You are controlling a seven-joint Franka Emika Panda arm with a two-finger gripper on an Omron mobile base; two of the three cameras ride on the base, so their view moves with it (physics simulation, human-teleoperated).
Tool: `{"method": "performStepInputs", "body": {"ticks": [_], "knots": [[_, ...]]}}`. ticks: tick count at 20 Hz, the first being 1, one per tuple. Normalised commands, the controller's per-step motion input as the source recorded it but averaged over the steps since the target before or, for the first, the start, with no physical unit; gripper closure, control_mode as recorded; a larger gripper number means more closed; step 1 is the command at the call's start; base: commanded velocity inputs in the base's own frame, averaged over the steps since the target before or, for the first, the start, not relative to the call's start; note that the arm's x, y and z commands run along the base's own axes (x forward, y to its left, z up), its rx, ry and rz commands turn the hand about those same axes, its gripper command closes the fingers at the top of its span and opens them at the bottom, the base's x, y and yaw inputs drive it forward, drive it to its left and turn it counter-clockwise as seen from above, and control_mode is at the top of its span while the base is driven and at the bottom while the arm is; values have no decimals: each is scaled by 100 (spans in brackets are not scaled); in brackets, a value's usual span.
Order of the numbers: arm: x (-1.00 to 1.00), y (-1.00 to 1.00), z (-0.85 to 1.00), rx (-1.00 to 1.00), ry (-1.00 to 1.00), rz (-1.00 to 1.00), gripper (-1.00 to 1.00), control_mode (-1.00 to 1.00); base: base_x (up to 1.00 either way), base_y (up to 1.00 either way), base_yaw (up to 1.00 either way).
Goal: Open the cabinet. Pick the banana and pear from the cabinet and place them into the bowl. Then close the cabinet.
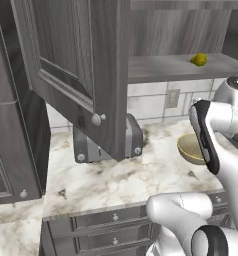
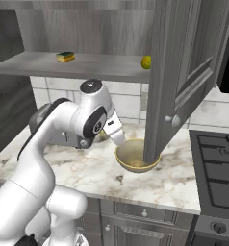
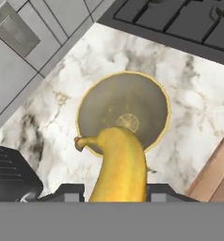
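Over the bowl point(image 3: 123, 110) on the counter point(image 3: 198, 117), your jaws hold the banana point(image 3: 119, 164). Let go too early and it could tip over the rim, since its tip leans to one side. The open cabinet point(image 2: 176, 72) door hangs just beside, maybe close enough to bump. The pear point(image 2: 146, 62) waits on the shelf.

Wood grain, marble and matt fruit

The cabinet point(image 1: 76, 60) doors are dark grey wood grain with small metal knobs point(image 1: 96, 119). The counter point(image 2: 174, 180) is veined white marble, faintly polished. The bowl point(image 3: 123, 110) looks matt tan, the banana point(image 3: 118, 164) smooth and waxy yellow, the pear point(image 1: 199, 60) dull and lumpy. The toaster point(image 1: 133, 137) is brushed grey metal.
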Motion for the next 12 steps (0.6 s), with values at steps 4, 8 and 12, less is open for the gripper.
{"method": "performStepInputs", "body": {"ticks": [4,8,12], "knots": [[-2,-25,-94,0,8,0,100,-100,0,0,0],[0,-28,-76,0,0,0,100,-100,0,0,0],[18,-23,-52,0,0,0,100,-100,0,0,0]]}}
